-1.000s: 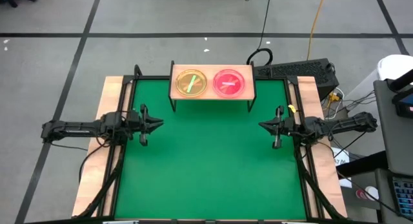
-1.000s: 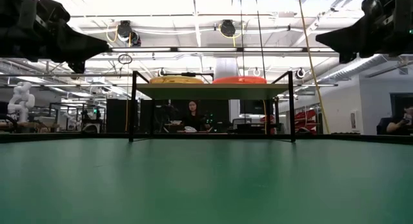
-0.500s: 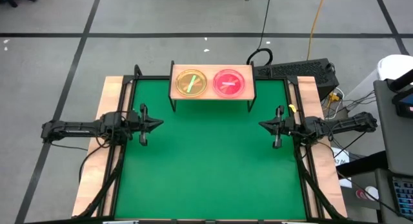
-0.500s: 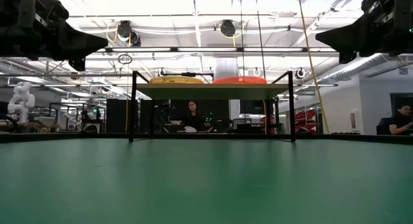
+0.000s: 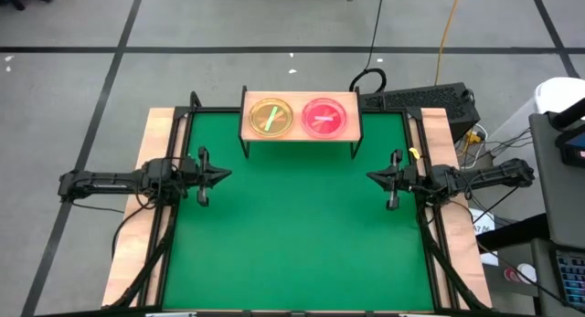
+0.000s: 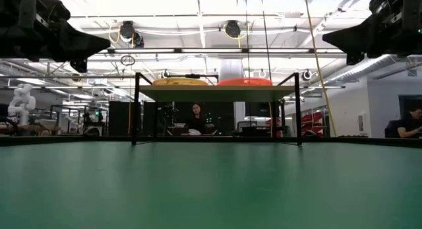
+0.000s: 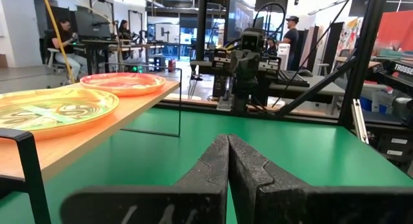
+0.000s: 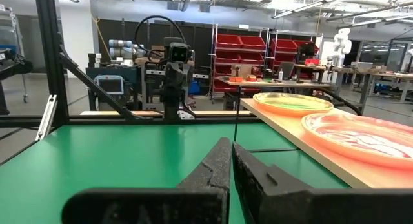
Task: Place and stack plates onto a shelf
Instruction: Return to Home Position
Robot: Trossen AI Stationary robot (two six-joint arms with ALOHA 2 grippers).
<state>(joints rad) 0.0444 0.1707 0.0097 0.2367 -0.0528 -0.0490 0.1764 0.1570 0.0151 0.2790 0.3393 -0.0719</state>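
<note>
The shelf (image 5: 301,119), a light-wood board on thin black legs, stands at the table's far edge. Two plate stacks rest on its top: an amber one with a green bar (image 5: 271,117) on the left and a pink one (image 5: 324,117) on the right. In the low view they show as the amber stack (image 6: 180,81) and the pink stack (image 6: 244,81). My left gripper (image 5: 227,174) hovers shut above the table's left side, fingers pointing toward the right; its wrist view shows the fingertips (image 7: 228,141) pressed together. My right gripper (image 5: 369,177) hovers shut above the right side, pointing left, fingertips (image 8: 230,145) together.
The green table (image 5: 292,244) is edged by light-wood strips and a black frame. A large black box-like object and cables lie beyond the far right corner. People sit in the room behind the table (image 6: 196,117).
</note>
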